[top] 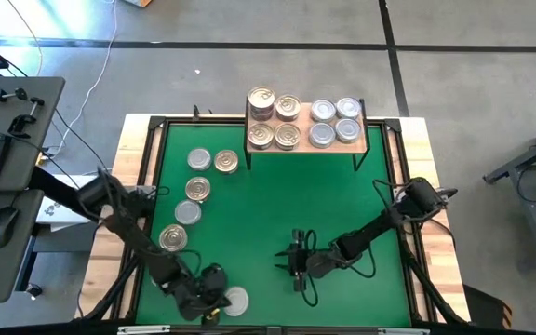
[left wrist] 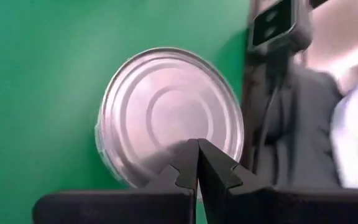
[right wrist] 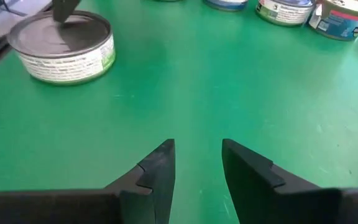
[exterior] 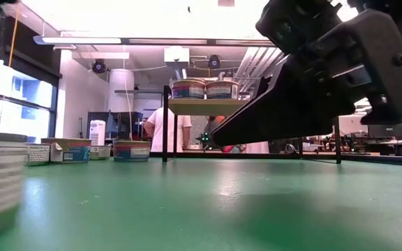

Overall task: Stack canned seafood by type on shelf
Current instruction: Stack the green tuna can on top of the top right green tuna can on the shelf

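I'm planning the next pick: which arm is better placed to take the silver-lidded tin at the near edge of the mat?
Left. The left gripper, fingers shut, hangs right beside the silver-lidded tin, which fills its wrist view. The right gripper sits farther off over bare green mat, fingers apart and empty.

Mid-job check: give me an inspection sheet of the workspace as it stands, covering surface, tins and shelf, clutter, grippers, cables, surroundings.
Surface: green mat in a wood-edged frame, flat.
Shelf: at the far edge; four gold-lid tins on its left half, four silver-lid tins on its right half.
Loose tins: five in a column on the mat's left, gold and silver lids mixed; one silver tin at the near edge.
Clutter: nothing seen on the mat.
Left gripper: shut, empty, right beside the near silver tin.
Right gripper: open, empty, low over bare mat.
Cables: one trails across the floor beyond the table.
Surroundings: desk with keyboard and mouse to the left; a person stands beyond the table.
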